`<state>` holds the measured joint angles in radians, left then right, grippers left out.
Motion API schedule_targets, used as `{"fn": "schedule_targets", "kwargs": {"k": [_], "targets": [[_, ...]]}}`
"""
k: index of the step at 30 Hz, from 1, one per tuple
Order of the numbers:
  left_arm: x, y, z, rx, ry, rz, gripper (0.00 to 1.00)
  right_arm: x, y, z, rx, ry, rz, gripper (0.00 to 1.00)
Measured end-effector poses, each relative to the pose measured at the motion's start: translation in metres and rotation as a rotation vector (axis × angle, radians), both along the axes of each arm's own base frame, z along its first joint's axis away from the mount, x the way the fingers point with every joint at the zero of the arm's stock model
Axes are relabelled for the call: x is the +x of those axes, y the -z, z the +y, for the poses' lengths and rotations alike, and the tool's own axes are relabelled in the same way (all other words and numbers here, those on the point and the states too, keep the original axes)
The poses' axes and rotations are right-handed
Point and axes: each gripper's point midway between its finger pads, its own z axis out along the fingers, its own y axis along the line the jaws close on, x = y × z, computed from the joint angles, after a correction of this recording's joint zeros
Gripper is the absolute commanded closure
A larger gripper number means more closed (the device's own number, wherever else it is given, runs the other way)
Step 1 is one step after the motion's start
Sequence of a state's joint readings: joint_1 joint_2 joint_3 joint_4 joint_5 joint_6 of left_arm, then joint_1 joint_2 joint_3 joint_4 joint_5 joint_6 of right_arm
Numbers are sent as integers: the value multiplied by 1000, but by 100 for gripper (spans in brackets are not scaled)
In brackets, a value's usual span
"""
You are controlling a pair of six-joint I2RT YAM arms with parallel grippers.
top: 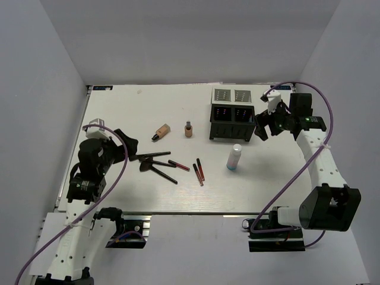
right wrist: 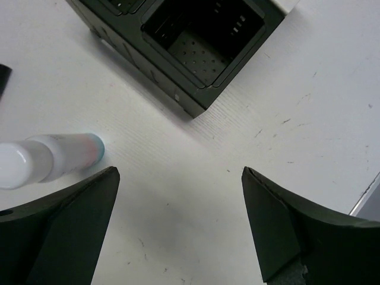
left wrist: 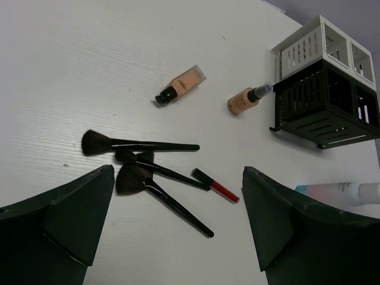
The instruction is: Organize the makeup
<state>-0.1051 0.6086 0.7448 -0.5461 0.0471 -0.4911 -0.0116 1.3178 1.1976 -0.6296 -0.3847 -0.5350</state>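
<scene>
Black box [top: 231,122] | makeup [top: 234,157] all outside on table [top: 119,107] | L gripper [left wrist: 178,172] gaping, nil held | R gripper [right wrist: 178,172] same

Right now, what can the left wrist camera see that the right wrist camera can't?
Only the left wrist view shows the black brushes, two tan bottles, and a red-black pencil. Only the right wrist view looks down into a black box compartment, showing its dotted floor. Both show the white bottle, the black box and the white table.
</scene>
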Motion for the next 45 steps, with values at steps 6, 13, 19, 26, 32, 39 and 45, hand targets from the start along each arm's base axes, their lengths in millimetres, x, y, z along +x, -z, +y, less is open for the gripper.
{"fn": "schedule_targets", "kwargs": {"k": [6, 13, 19, 26, 32, 39, 45], "targets": [[1, 6, -7, -8, 40, 22, 2, -19, 4, 11, 12, -104, 20, 11], [2, 11, -14, -23, 73, 34, 65, -50, -2, 37, 117, -251, 22, 59], [0, 11, -17, -30, 94, 26, 11, -83, 11, 52, 222, -266, 37, 12], [-5, 18, -21, -48, 109, 47, 6, -130, 53, 61, 241, -346, -21, 11], [-4, 22, -23, -50, 118, 66, 5, -143, 75, 67, 248, -412, -55, 11], [-4, 23, -25, -63, 124, 71, 5, -126, 101, 72, 259, -398, -62, 11], [-4, 23, -25, -66, 122, 75, 5, -101, 104, 82, 277, -376, -82, 11]]}}
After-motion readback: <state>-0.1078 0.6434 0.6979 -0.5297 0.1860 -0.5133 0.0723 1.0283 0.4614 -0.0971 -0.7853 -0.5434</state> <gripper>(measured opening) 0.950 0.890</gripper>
